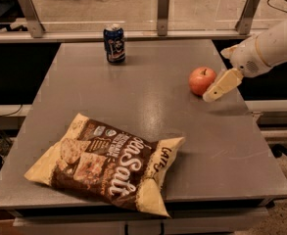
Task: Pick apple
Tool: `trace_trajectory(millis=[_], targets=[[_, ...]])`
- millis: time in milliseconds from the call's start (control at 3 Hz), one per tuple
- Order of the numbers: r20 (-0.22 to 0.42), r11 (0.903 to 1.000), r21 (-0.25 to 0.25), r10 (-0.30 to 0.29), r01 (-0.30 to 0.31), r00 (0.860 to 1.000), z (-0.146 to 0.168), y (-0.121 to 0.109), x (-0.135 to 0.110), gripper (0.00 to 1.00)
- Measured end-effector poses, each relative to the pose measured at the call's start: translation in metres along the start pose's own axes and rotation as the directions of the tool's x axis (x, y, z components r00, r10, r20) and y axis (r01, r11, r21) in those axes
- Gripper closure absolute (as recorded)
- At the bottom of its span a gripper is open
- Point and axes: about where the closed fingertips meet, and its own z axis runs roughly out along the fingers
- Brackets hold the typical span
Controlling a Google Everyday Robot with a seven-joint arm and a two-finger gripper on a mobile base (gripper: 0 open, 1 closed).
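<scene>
— Is the apple [202,80] picked yet?
— No. It sits unlifted on the worktop's [148,97] right side. The gripper [216,89] hangs just beside it, wide open. Grasp and lift remain.

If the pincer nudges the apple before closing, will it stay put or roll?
Probably rolls: the apple is round and rests free on the flat table. Its glossy skin may slip under a shallow grip. The pincer sits close beside it, so a bump could roll it away.
</scene>
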Motion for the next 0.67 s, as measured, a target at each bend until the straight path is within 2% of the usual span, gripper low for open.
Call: trace_trajectory(millis=[333,667], targets=[[0.044,0.9978,-0.049,0.046,-0.044,0.998,0.0191,-0.0014,-0.0047,0.18],[0.074,0.9925,-0.097,0.081,-0.074,0.994,0.0243,0.0020,-0.0111,0.41]])
